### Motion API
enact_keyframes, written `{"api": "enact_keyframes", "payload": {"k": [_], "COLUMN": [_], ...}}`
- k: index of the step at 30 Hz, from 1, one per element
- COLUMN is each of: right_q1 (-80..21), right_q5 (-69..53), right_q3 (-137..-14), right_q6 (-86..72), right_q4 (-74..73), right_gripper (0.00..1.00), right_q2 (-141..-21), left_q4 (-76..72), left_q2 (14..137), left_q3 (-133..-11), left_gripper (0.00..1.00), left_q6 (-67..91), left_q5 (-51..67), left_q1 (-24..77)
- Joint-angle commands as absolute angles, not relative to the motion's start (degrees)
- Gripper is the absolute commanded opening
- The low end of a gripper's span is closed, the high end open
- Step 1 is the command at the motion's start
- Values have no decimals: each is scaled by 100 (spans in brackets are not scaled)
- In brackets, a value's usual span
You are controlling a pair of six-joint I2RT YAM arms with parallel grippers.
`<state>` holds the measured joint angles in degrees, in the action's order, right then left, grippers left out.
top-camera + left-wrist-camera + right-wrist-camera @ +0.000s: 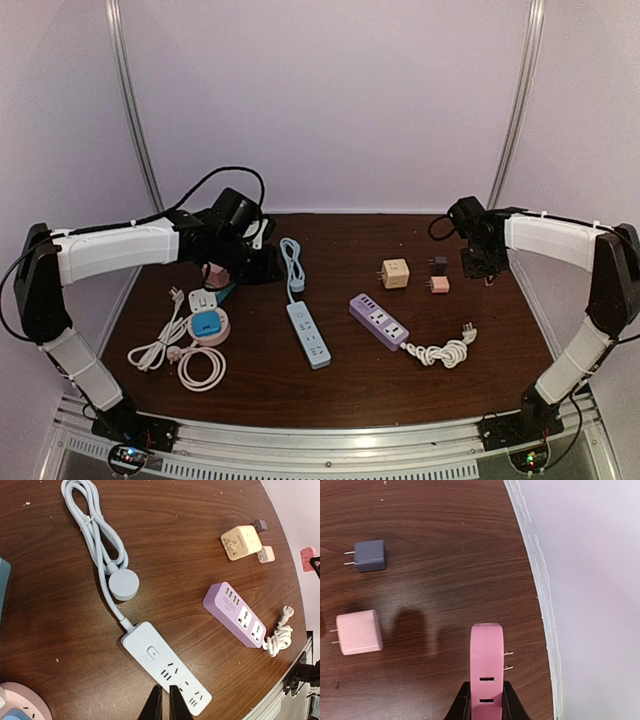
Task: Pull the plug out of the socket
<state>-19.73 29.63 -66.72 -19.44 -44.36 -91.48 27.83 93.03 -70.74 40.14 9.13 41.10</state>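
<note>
**Right arm.** The right gripper (486,689) has its jaws closed on the pink plug (486,647), one finger on each side of the body. The plug is held above the far right part of the counter (445,525), near the right edge, and is not seated in any socket. Two slots show on its upper face. Two metal prongs project from its side toward the counter edge.

**Left arm.** The left gripper (165,691) hangs to the left of the blue power strip (167,667). Its jaws are closed to a narrow slit and hold nothing.

**Counter layout, right half.**
- A grey adapter (370,556) and a pale pink adapter (359,632) lie flat just left of the held plug. They are apart from each other.
- A beige cube adapter (395,273) sits left of these.
- The purple power strip (378,320) lies near the centre. Its white cord (445,351) is coiled at its right end.

**Counter layout, left half.**
- The blue power strip lies at the centre with its bundled cord (97,535) on the far side.
- A round pink socket (212,335) carries a blue plug (205,323).
- White cables (160,345) are looped beside the socket.
</note>
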Motion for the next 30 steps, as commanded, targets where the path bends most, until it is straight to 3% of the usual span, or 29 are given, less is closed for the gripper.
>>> {"api": "enact_keyframes", "payload": {"k": [1,16,26,30], "right_q1": [-1733,-1679,-1678,-1679], "right_q5": [3395,3278,2660,2531], "right_q3": [-6448,-6082,-5846,-5789], "right_q6": [-1736,-1743,-1874,-1881], "right_q4": [-4285,-3837,-3545,-3493], "right_gripper": [0,1,35,41], "right_q2": [-9124,-9970,-9968,-9905], "left_q4": [2752,2754,2815,2851], "left_q2": [9088,8922,8853,8796], "left_q3": [-6958,-7064,-7091,-7093], "left_gripper": [8,9,11,15], "left_q6": [3978,3995,3990,3977], "left_q5": [806,808,777,700], "left_q1": [4148,4148,4148,4148]}}
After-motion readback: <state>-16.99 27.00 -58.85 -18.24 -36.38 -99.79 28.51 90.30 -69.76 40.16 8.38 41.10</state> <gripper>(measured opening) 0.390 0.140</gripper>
